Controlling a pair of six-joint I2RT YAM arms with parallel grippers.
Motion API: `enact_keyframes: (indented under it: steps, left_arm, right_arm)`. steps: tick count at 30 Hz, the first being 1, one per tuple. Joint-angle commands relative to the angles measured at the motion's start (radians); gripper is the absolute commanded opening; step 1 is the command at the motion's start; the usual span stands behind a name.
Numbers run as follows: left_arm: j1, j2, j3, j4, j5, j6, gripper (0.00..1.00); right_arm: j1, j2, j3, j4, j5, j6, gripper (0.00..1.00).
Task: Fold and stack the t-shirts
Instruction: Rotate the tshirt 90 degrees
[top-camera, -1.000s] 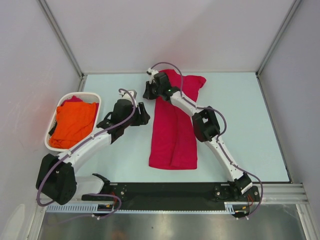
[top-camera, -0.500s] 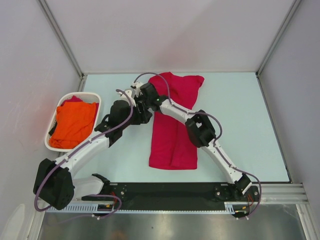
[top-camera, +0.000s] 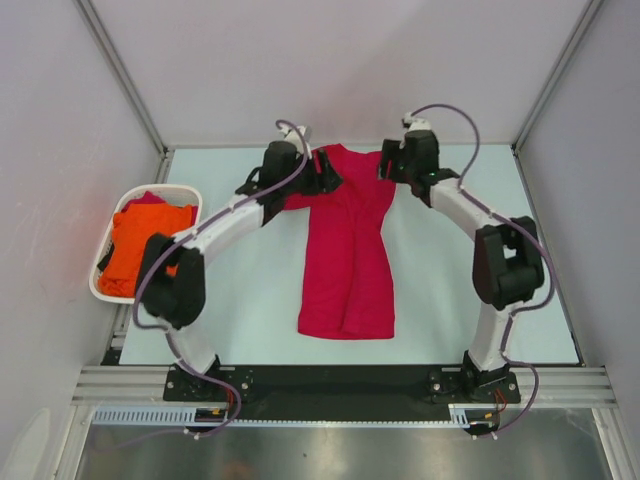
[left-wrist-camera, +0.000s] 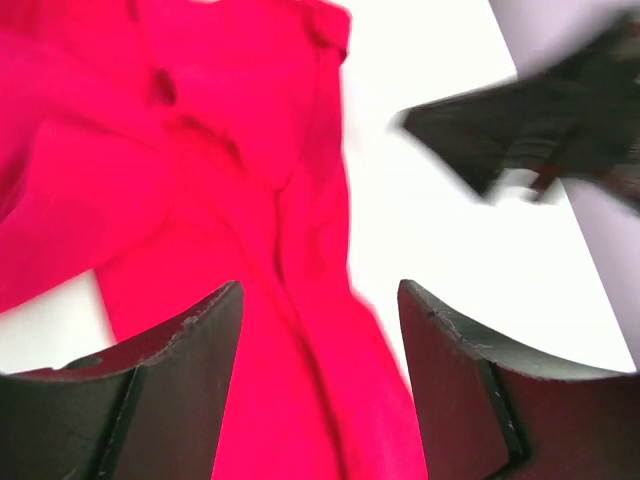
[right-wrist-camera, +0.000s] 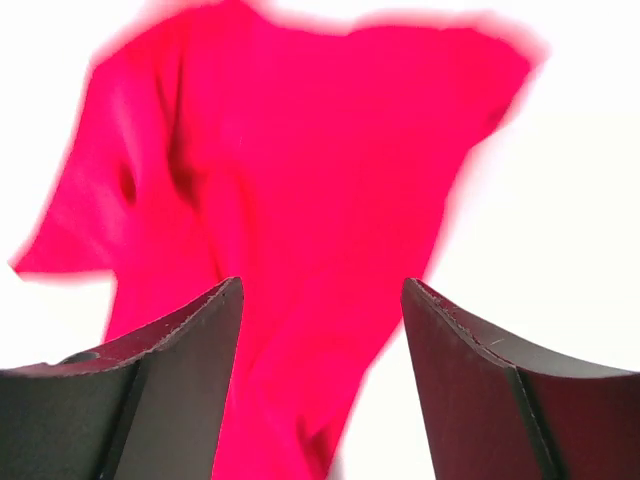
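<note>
The crimson t-shirt (top-camera: 345, 260) lies on the table as a long strip folded lengthwise, its collar end at the far side. My left gripper (top-camera: 328, 178) hovers at the shirt's far-left corner, and my right gripper (top-camera: 386, 168) at its far-right corner. Both are open and hold nothing. In the left wrist view the open gripper (left-wrist-camera: 320, 290) hangs over red cloth (left-wrist-camera: 230, 180), with the right gripper (left-wrist-camera: 530, 130) blurred at the upper right. In the right wrist view the open gripper (right-wrist-camera: 322, 285) frames the red shirt (right-wrist-camera: 300, 160). The orange t-shirt (top-camera: 145, 245) lies crumpled in the basket.
A white oval basket (top-camera: 100, 290) stands at the table's left edge, with a bit of red cloth (top-camera: 148, 198) at its far end. Grey walls close in the table at the back and on both sides.
The right gripper has opened and swung from the shirt's left side to its far-right corner. The left arm has reached from beside the shirt's left edge to its far-left corner.
</note>
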Motion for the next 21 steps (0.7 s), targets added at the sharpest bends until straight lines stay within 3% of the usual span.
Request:
enact_keyframes:
  steps: [1, 9, 12, 21]
  left_arm:
    - [-0.009, 0.173, 0.262, -0.098, 0.079, -0.012, 0.69]
    - [-0.001, 0.627, 0.851, -0.325, 0.104, -0.038, 0.69]
    - [0.013, 0.767, 1.069, -0.434, 0.053, -0.047, 0.69]
    - [0.077, 0.74, 0.955, -0.379, 0.013, -0.074, 0.68]
  right_arm:
    - [-0.04, -0.167, -0.074, 0.121, 0.003, 0.04, 0.7]
    - [-0.112, -0.233, -0.154, 0.104, 0.01, 0.041, 0.7]
    - [-0.125, -0.249, -0.175, 0.104, 0.001, 0.049, 0.69]
    - [-0.157, -0.259, -0.202, 0.057, -0.029, 0.06, 0.69]
